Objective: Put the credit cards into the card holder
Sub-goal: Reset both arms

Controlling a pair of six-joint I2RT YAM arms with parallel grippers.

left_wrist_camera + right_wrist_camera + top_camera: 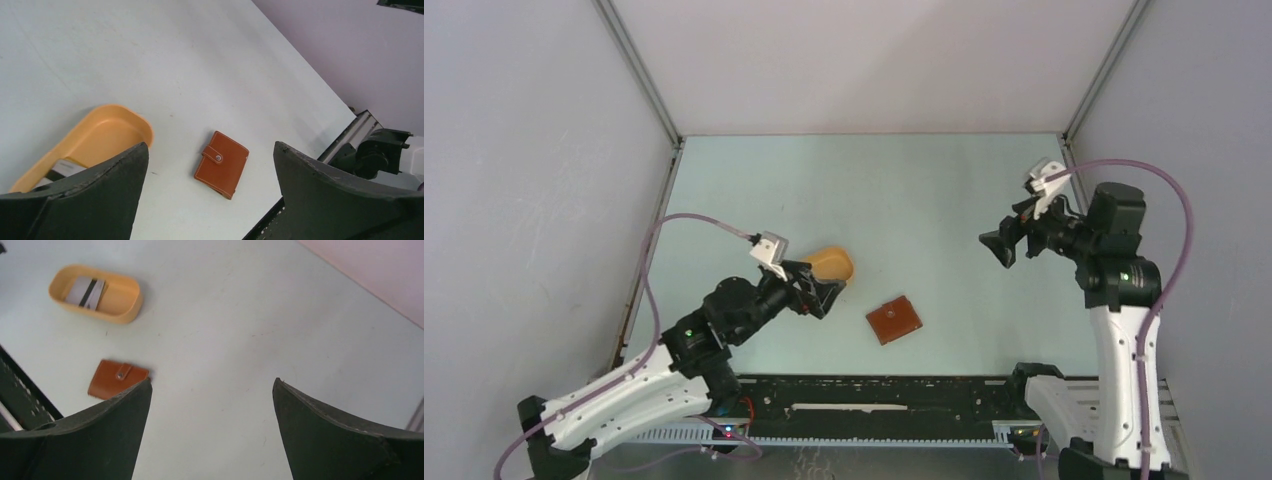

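The left gripper [822, 290] hangs wide open and empty at the orange-yellow oval plastic tray [836, 256]; the grey-and-white striped credit cards [86, 292] lie inside it. The closed reddish-brown leather card holder [895, 320] lies near the tray's right; the right gripper [999, 248], well apart, is spread wide, holding nothing.

My left arm [654, 385] lies low, stretching from its base at the near left towards the middle, elbow bent. My left gripper [822, 290] points right and a little far, its jaws spread wide; in the left wrist view both dark fingers [100, 195] stand well apart. My right arm [1124, 340] rises upright from the near right, its forearm turned left. My right gripper [996, 248] is held high and faces left, its fingers [340, 435] just as wide apart.
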